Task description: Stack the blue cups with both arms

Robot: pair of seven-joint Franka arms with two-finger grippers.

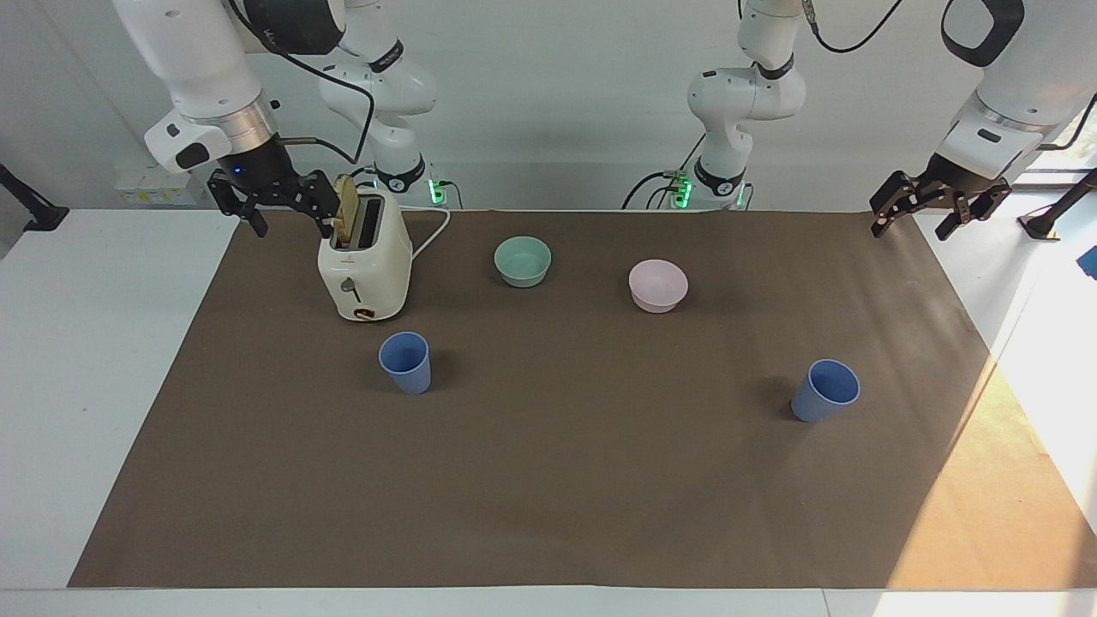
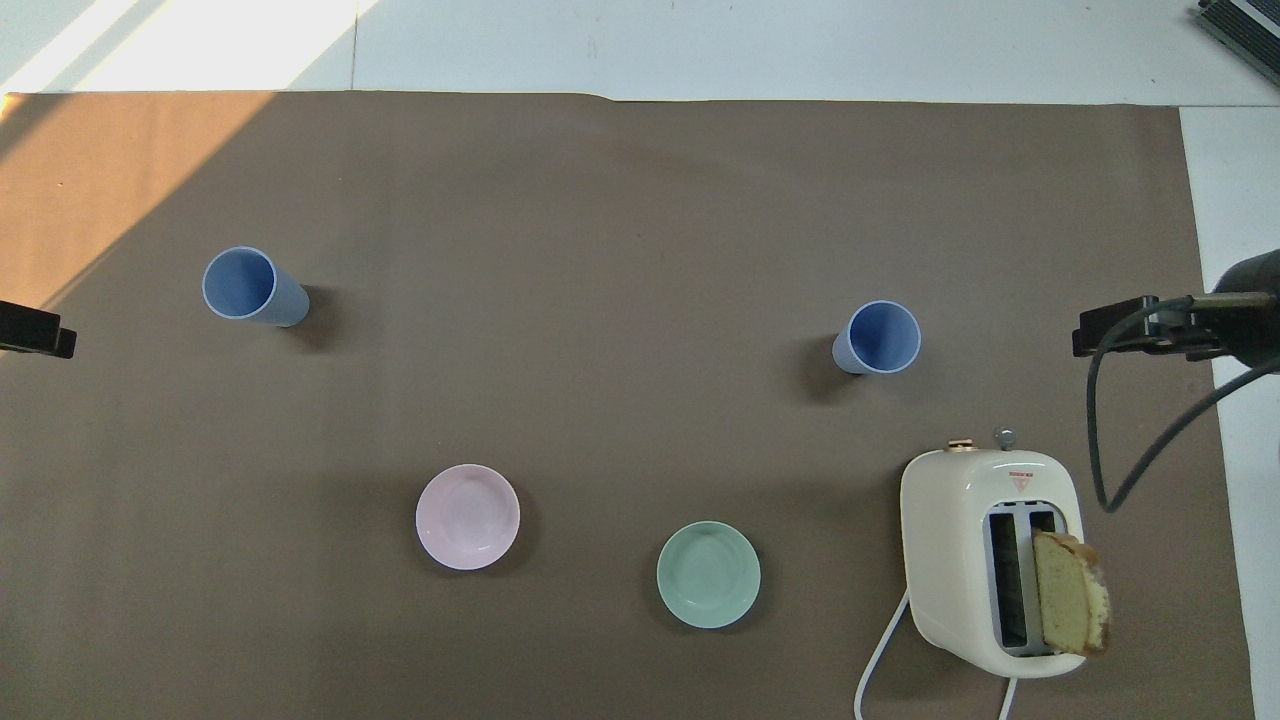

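Observation:
Two blue cups stand upright and apart on the brown mat. One cup [image 1: 404, 362] [image 2: 880, 338] is toward the right arm's end, just farther from the robots than the toaster. The other cup [image 1: 826, 390] [image 2: 250, 287] is toward the left arm's end. My right gripper [image 1: 292, 228] [image 2: 1130, 328] is open and empty, up in the air beside the toaster at the mat's edge. My left gripper [image 1: 910, 230] [image 2: 35, 330] is open and empty, up over the mat's corner at its own end. Neither gripper is near a cup.
A cream toaster [image 1: 364, 266] [image 2: 990, 555] with a bread slice [image 2: 1070, 590] in one slot stands near the right arm. A teal-green bowl [image 1: 523, 260] [image 2: 708, 574] and a pale pink bowl [image 1: 658, 284] [image 2: 467, 516] sit nearer the robots than the cups. The toaster's white cord [image 2: 880, 650] trails toward the robots.

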